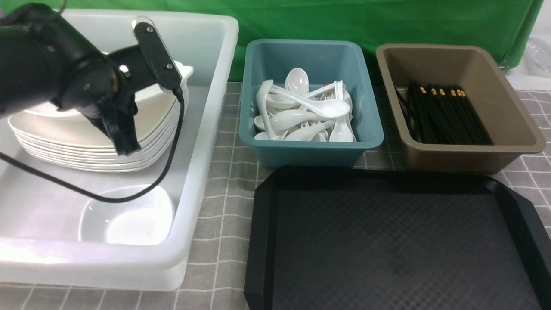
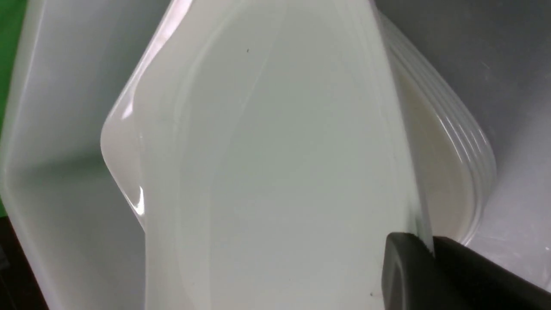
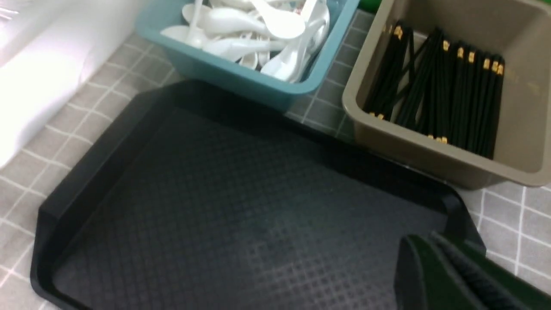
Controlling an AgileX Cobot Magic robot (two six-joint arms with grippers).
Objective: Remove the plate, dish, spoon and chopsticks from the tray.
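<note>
Front view: the left end effector (image 1: 122, 137) hangs over the stacked plates in the white tub (image 1: 206, 129) at ten o'clock, its fingers pinching the rim of the top plate (image 2: 275, 172). The black tray (image 1: 387, 241) sits at five o'clock on the tabletop (image 1: 228, 181). The right end effector (image 3: 447, 275), jaws pressed together, holds nothing above the tray.

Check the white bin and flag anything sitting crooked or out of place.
One oddity: the plate in the left gripper is tilted over the plate stack, not yet flat on it. The small dish lies level in the white bin.
</note>
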